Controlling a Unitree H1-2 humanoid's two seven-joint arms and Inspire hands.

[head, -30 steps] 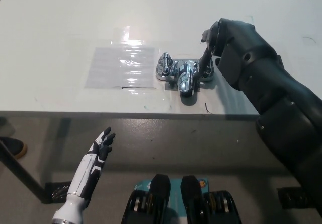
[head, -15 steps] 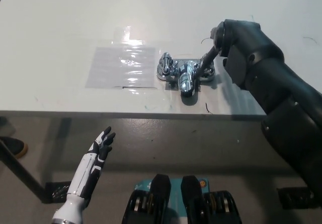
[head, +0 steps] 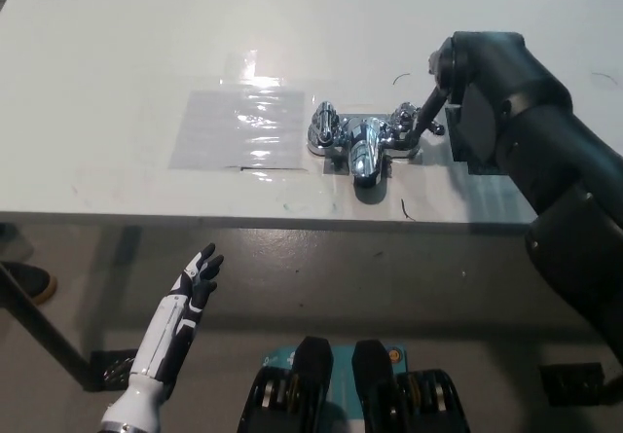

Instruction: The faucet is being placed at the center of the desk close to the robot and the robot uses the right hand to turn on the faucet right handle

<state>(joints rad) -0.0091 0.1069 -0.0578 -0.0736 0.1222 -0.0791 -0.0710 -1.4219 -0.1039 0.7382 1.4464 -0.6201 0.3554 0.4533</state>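
Near desk [head: 107,54] edge, faucet [head: 365,149], right hand [head: 440,92] touching right handle [head: 403,122], grip unclear, left hand [head: 198,277] fingers apart below

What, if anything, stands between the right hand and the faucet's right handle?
Nothing visible. The right hand is at the right handle of the faucet and seems to touch it. The left hand rests low, off the desk.

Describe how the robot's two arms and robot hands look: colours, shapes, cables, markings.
The left robot hand is slim, white with black parts on the fingers, on a narrow white forearm. The right robot hand is black and bulky, with smooth rounded shells; the right arm is black too, thick and segmented. No cables or markings show.
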